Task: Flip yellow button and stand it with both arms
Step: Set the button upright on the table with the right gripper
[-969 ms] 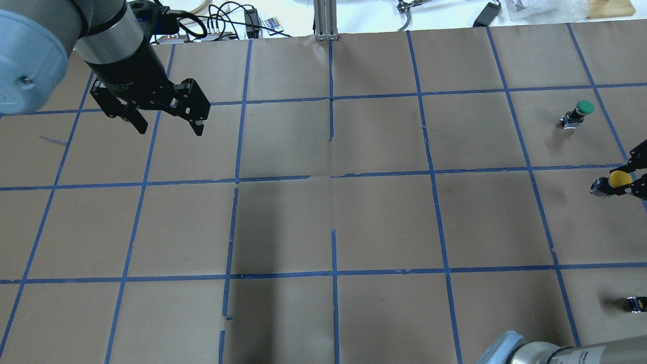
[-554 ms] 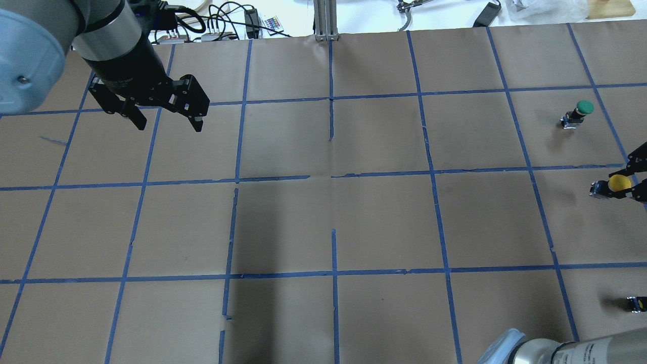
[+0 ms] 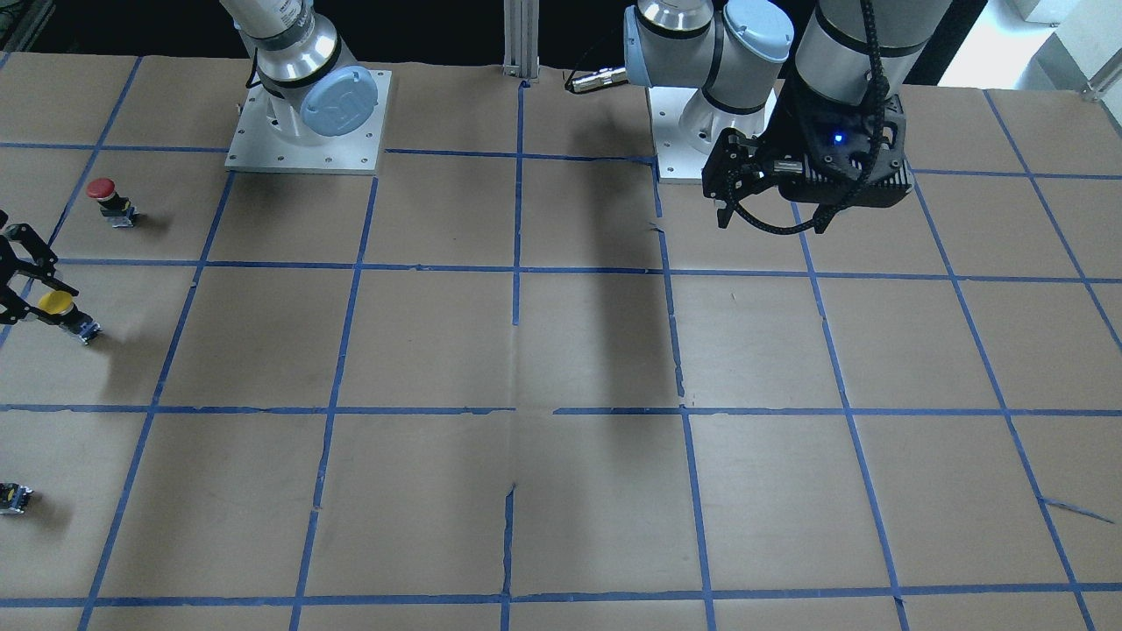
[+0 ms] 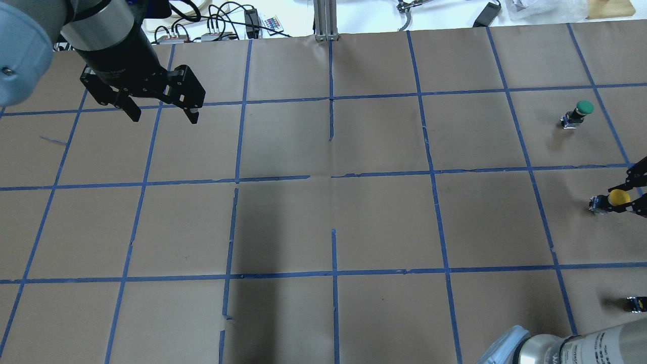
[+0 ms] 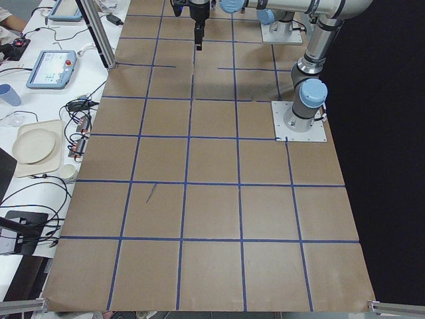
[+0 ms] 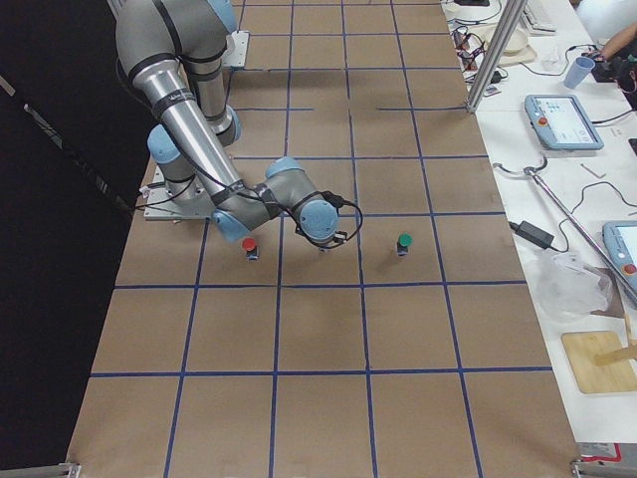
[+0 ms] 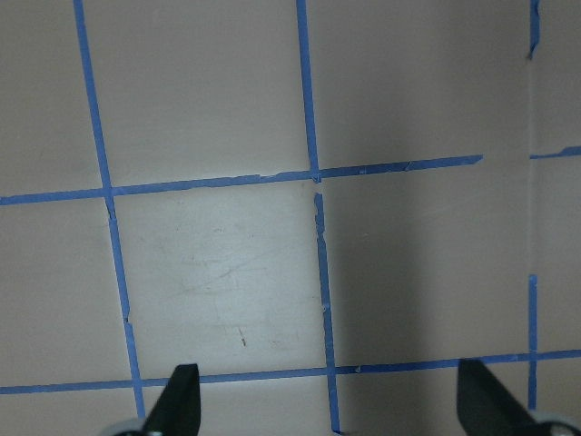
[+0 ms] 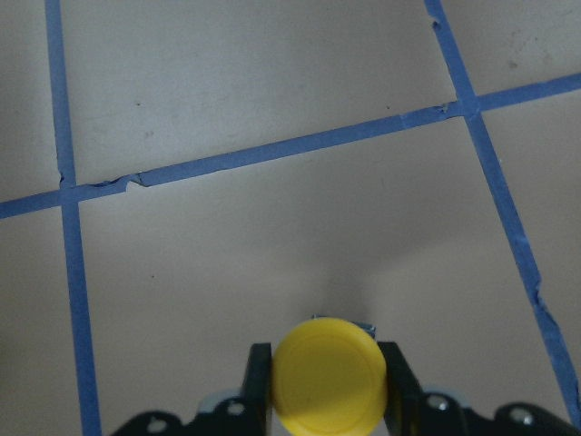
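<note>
The yellow button (image 4: 617, 197) has a round yellow cap on a black-and-grey body and sits at the table's far right edge in the overhead view. It also shows in the front view (image 3: 54, 303) and in the right wrist view (image 8: 327, 374). My right gripper (image 4: 620, 198) is shut on the yellow button, with a black finger tight against each side of the cap; it also shows in the right wrist view (image 8: 327, 386). The body tilts down towards the paper. My left gripper (image 4: 164, 117) is open and empty above the far left squares, seen too in the front view (image 3: 771, 223) and in the left wrist view (image 7: 331, 404).
A green-capped button (image 4: 581, 111) stands beyond the yellow one. A red-capped button (image 3: 105, 193) stands nearer the robot's base. The red-capped button's body shows at the right edge. Brown paper with a blue tape grid (image 4: 333, 177) covers the table. Cables and trays lie along the far edge.
My right gripper has moved with the yellow button a little towards the robot and the right edge. My left gripper has barely moved, still open.
</note>
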Motion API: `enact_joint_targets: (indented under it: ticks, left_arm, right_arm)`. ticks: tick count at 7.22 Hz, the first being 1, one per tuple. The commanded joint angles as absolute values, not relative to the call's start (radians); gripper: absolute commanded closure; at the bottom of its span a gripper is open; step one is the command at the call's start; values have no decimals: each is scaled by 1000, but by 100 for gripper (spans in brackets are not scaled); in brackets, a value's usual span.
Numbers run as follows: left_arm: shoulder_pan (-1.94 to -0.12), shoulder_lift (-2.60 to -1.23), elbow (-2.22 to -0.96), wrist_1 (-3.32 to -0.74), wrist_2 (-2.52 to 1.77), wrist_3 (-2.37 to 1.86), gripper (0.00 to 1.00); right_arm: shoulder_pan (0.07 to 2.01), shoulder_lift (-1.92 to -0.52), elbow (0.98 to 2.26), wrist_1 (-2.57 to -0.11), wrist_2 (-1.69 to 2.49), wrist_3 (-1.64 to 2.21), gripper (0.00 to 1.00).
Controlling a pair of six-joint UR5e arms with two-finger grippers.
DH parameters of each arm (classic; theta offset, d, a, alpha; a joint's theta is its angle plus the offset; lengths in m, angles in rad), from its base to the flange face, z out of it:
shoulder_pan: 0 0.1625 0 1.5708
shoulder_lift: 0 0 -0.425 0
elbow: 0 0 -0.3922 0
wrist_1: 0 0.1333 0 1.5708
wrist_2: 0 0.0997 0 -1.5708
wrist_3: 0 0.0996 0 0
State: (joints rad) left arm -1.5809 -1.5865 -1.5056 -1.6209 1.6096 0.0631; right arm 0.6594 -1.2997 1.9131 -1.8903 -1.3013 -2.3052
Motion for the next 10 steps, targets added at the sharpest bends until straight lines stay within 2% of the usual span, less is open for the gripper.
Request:
enact_joint_targets:
  ticks: [1,3,4,6,8,10]
  left_arm:
    - [-1580,-1586,-1503,-1623,1614,69,1]
    - [-1572,-1572,-1499,-1640,1548,131,1]
    - [-1568,-1566,-1490,-1641,1551,235,1]
    - [-1551,-1560,-1482,-1666,1539,226,1]
    - [-1525,-1566,-1454,-1701,1499,170,1]
    - [-1525,-1571,-1450,-1717,1505,160,1]
  right_arm:
    - [658,-1295,1914,-1887,-1307,-2301,59]
    - [660,-1299,1914,-1869,-1313,-2298,9]
    - [660,-1304,1914,-1862,-1312,-2292,4]
    - [660,-1316,1913,-1861,-1313,-2270,4]
    - [673,-1479,1908,-1760,-1310,-2051,3]
    - [750,-1621,1905,-1694,-1315,-1657,1]
